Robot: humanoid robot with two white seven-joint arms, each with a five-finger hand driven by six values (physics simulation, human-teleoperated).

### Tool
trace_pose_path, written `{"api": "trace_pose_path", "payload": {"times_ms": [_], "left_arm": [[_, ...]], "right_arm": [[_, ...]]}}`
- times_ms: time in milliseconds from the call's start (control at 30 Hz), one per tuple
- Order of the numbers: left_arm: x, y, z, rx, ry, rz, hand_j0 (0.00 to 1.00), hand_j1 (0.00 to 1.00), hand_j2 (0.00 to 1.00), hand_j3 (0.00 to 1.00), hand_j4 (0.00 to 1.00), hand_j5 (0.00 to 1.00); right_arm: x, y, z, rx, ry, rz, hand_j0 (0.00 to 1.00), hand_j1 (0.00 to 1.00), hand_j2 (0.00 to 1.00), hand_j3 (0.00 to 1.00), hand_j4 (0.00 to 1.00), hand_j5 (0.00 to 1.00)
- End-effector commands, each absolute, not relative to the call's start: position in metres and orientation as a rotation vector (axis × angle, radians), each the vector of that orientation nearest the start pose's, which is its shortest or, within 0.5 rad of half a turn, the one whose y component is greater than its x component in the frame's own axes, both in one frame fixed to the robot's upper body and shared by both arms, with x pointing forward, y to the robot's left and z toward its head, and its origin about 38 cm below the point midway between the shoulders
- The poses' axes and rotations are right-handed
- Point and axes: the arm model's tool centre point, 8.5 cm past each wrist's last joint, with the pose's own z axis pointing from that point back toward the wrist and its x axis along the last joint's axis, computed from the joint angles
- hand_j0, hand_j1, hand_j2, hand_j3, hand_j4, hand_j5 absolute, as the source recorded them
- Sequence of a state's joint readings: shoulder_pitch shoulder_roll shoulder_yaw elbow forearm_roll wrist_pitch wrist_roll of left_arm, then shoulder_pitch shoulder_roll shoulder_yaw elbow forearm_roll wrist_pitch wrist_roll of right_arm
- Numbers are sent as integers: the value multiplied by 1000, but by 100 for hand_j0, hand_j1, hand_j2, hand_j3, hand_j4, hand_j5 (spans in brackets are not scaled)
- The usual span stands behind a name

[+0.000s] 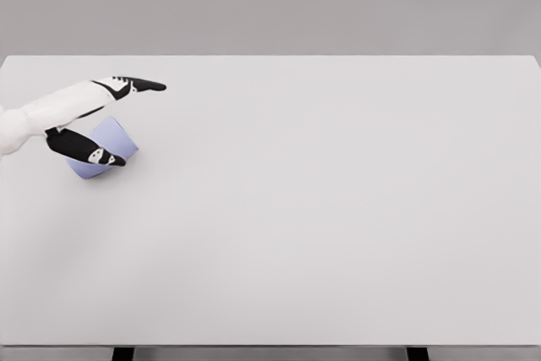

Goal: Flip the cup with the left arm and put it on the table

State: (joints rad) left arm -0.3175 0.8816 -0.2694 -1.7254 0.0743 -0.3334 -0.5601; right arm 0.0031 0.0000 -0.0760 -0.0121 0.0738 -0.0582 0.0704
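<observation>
You've got one view only, the head camera, looking steeply down and forward over the wide white rectangular table (338, 209); its far edge meets a grey backdrop, its near edge sits at the bottom.

The pale blue cylindrical cup (108, 143) is partly hidden by the left robot hand (101, 120); it is not gripped.

Surface (338, 234): white, rectangular, matte. Two dark legs (123, 353) visible under the near edge. Backdrop: plain grey wall (270, 2) behind the far edge.
</observation>
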Motion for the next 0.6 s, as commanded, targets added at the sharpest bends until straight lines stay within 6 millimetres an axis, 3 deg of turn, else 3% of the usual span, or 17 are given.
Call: {"api": "trace_pose_path", "payload": {"times_ms": [0,233,367,467,533,567], "left_arm": [[382,322,252,129,-1638,-1553,100,100,100,100,100,100],[380,318,254,125,-1615,-1576,100,100,100,100,100,100],[389,317,273,176,-1610,-1553,100,100,100,100,100,100],[406,331,281,259,-1484,-1396,100,100,100,100,100,100],[419,351,311,455,-1495,-1241,100,100,100,100,100,100],[417,361,317,500,-1484,-1251,100,100,100,100,100,100]], "right_arm": [[8,-266,-262,-18,-67,2,100,100,100,100,100,100],[7,-266,-262,-17,-63,0,100,100,100,100,100,100],[7,-266,-262,-17,-63,2,100,100,100,100,100,100],[7,-266,-262,-17,-63,2,100,100,100,100,100,100],[7,-266,-262,-17,-63,2,100,100,100,100,100,100],[7,-266,-262,-17,-63,2,100,100,100,100,100,100]]}}
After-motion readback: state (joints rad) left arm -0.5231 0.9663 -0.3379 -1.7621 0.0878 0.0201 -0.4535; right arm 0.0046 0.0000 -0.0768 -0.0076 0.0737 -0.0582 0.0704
